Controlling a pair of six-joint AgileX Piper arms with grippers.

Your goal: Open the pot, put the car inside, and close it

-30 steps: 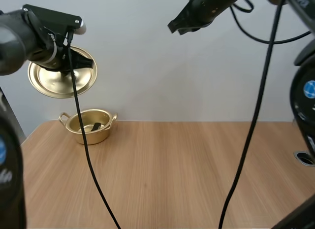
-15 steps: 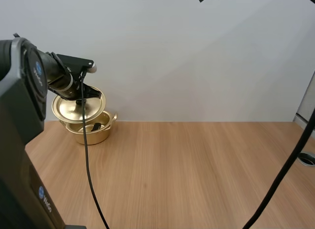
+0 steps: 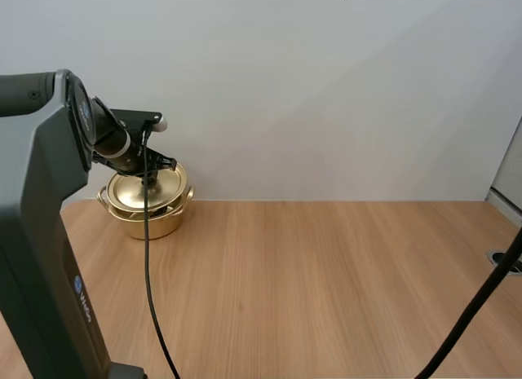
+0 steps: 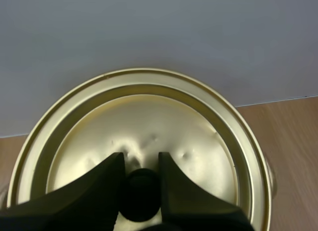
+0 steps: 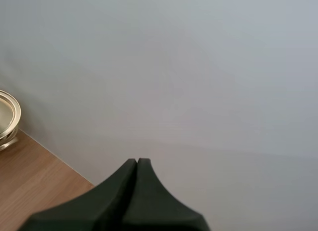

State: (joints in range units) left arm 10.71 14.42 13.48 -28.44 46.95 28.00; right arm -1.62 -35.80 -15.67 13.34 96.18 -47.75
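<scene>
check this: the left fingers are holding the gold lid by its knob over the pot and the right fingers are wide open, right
Not quite. The right fingers are not open: the right wrist view shows them pressed together as one dark wedge, holding nothing. The rest stands: the left fingers pinch the lid by its knob over the pot.

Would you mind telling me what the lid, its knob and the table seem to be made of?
Lid: thin gold-coloured metal, perhaps anodised aluminium; it gleams and shows small dents. Knob: matte black, likely plastic. Table: wood or wood-look laminate, judging by the grain.
</scene>
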